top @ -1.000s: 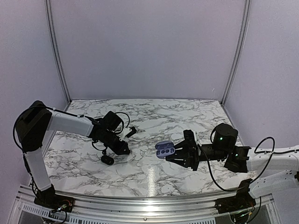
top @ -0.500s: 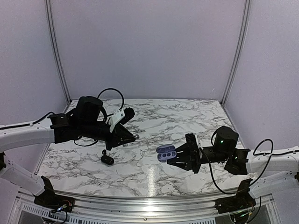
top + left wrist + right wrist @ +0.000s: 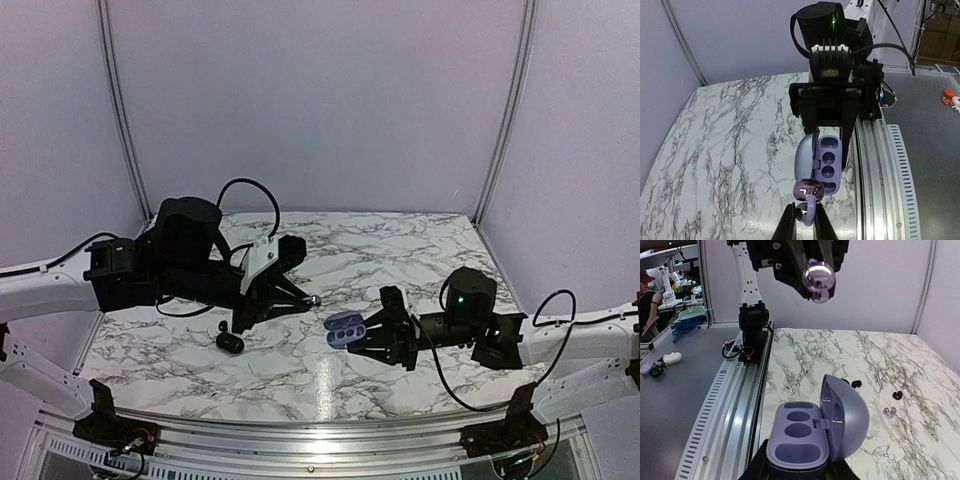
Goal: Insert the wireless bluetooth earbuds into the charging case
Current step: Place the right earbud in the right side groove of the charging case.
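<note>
1. Earbud and case nearly meet in mid-air: the left hand point(image 3: 802, 226) is pinched almost closed on a silvery earbud point(image 3: 808, 192), just short of the charging case point(image 3: 823, 162).
2. The right hand point(image 3: 797, 471) is clamped tight on the base of that lavender case, which has its lid open and its wells empty.
3. The right wrist view shows loose earbuds point(image 3: 889, 412) on the counter point(image 3: 400, 250), two black and one silvery. The top view alone shows a dark oval object point(image 3: 230, 342) on the counter's left.
4. A second ago the left hand hung low beside that object; it has since risen and swung over to the case.
</note>
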Motion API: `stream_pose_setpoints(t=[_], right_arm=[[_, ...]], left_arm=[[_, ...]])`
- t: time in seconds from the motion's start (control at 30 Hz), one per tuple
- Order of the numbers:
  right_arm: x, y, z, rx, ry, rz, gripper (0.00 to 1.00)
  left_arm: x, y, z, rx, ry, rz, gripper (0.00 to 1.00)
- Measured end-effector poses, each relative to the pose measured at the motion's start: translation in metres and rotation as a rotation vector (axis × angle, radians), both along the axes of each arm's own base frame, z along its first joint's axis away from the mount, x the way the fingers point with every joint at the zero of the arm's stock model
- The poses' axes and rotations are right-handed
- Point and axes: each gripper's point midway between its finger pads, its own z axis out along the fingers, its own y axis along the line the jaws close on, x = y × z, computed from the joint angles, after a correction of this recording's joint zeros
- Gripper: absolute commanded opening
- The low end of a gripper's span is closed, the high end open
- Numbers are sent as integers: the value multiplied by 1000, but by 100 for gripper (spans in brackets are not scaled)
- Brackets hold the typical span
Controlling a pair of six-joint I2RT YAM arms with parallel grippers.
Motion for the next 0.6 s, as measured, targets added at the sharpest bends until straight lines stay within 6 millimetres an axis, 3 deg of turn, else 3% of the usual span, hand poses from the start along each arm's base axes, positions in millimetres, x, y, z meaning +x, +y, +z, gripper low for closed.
stream_pose_setpoints(t=[0.13, 0.37, 0.6], right_arm=[[5, 7, -9, -44, 24, -19, 0], [9, 13, -20, -84, 55, -39, 0], [8, 17, -24, -99, 60, -51, 0]], left_arm=[[-4, -14, 4, 12, -10, -18, 2], [-9, -33, -25, 119, 21, -35, 3], [-8, -41, -34, 166, 47, -36, 3]])
